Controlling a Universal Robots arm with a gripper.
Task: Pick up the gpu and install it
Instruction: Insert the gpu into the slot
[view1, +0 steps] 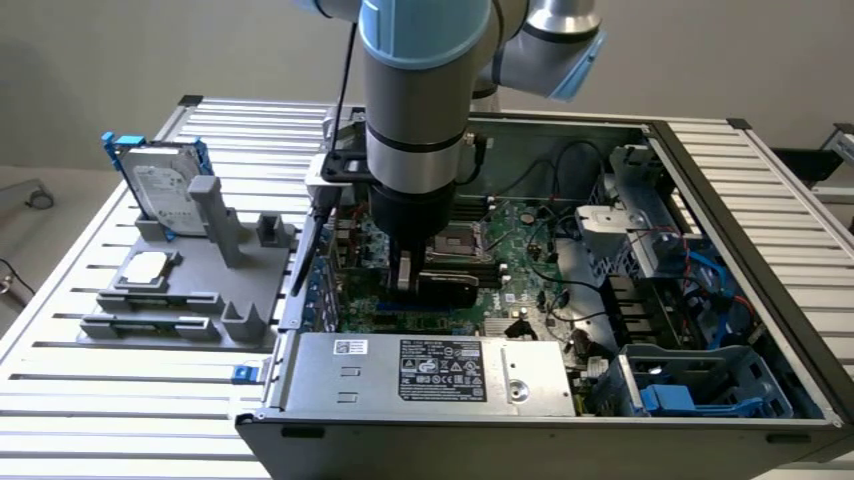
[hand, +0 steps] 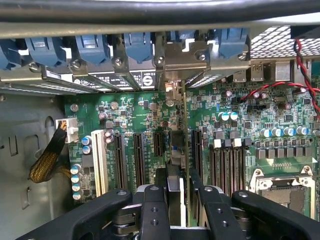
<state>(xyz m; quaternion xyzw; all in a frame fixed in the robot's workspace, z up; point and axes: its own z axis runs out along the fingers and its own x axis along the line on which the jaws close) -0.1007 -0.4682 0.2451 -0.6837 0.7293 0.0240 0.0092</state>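
The black two-fingered claw (hand: 176, 200) on the grey and pale-blue robot arm (view1: 416, 120) hangs inside the open grey metal computer case (view1: 747, 250), clamped partway closed on the gpu (hand: 176, 155), a thin green circuit card with a black cooler on one face and a silver bracket at its far end. In the wrist view the card stands on edge between the two fingers (hand: 154, 210), seen along its length, so its long axis runs straight away from the claw toward the row of blue slot clips (hand: 137, 47) at the case's rear wall.

Directly under the card lies the green motherboard (hand: 260, 115), and the card's lower edge sits in line with one of the long black expansion slots (hand: 137, 157); whether it is already seated there or just above it I cannot tell. In the exterior view the claw (view1: 424, 285) is low over the board, just beside the empty square processor socket (view1: 470, 238).

Well apart, on the slatted table (view1: 80, 330) at the exterior view's left, a grey parts holder (view1: 187, 300) carries a silver hard drive in a blue frame (view1: 160, 190) and a small square silver chip (view1: 147, 265).
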